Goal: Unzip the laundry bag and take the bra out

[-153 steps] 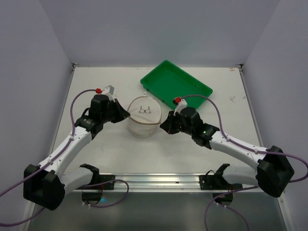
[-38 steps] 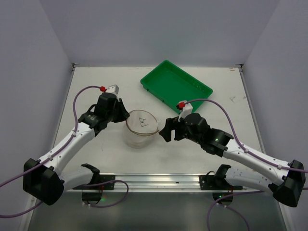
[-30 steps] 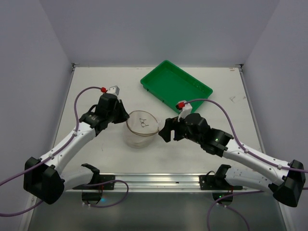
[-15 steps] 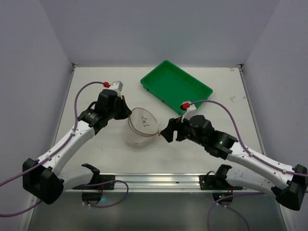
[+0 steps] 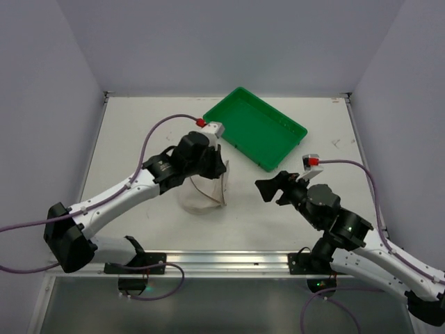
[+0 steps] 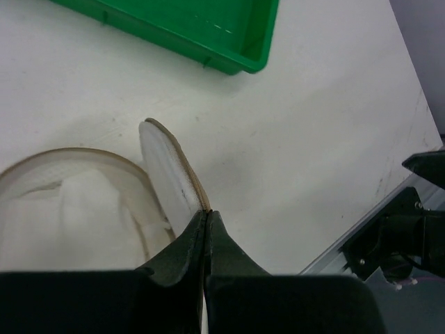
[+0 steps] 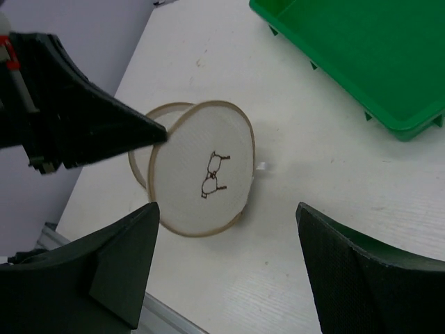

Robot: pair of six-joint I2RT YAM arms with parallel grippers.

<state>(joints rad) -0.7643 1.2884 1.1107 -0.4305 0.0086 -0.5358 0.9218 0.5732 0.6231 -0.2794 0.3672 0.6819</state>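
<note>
The bag (image 5: 200, 198) is set on the table (image 5: 139, 139), the tray (image 5: 254, 125) at its 1 o'clock, apart. Its lid (image 7: 203, 167) is stood at 3 o'clock, pinched by the left gripper (image 6: 207, 217); the right gripper (image 5: 272, 190) is held beyond, apart.

Bare table (image 5: 139, 132) separates the right gripper (image 5: 269, 193) from the laundry bag (image 5: 198, 200) (its lid (image 7: 188, 191) stands upright), green tray (image 5: 254, 125) behind.

The left hand (image 5: 221, 168) hides part of the laundry bag (image 5: 201, 199).

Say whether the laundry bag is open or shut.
Open: the laundry bag has its circular face pinched upright by the left gripper, exposing white fabric inside.
</note>
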